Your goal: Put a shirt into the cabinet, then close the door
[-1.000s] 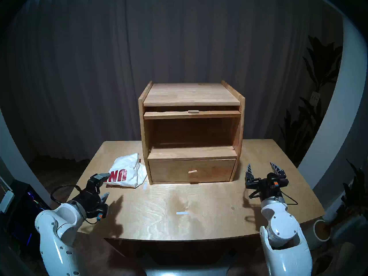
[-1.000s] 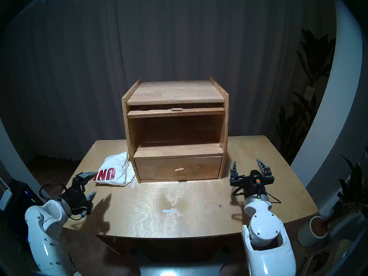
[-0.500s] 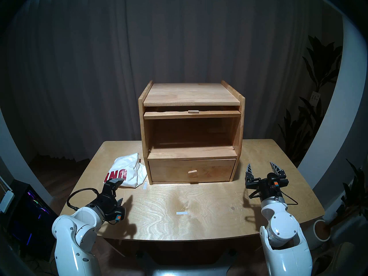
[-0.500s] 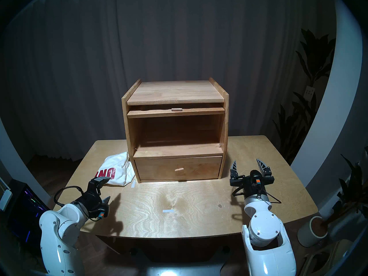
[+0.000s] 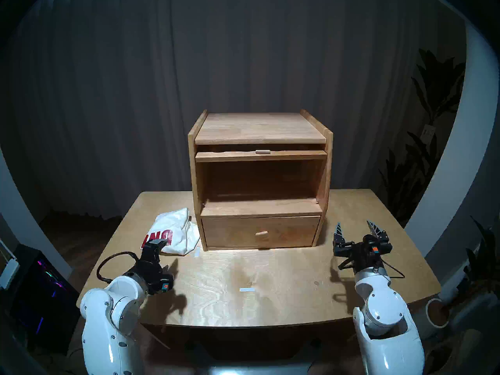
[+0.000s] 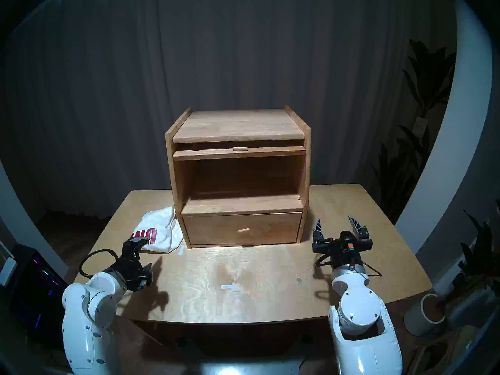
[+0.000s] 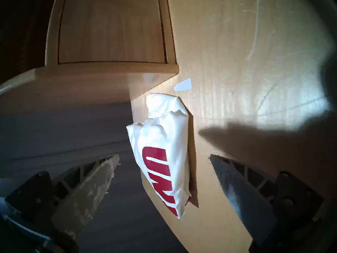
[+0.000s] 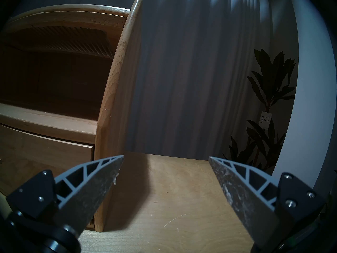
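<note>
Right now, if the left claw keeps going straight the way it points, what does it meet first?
Most likely the shirt, lying centred between the open left claw fingers beside the cabinet; depth is unclear.

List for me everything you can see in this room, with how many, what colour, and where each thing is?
table: one, light wood, centre.
cabinet: one, light-brown wood, at the table's back, upper compartment open.
door: one, light wood with a peg knob, lifted flat under the cabinet's top.
drawer: one, wood with a peg knob, cabinet's bottom, shut.
shirt: one, white with red letters, crumpled on the table left of the cabinet.
tape strips: two, white, on the table.
plants: dark, right of the table.
curtain: grey, behind.
left gripper: black, open, near the shirt.
right gripper: black, open, right of the cabinet.
</note>
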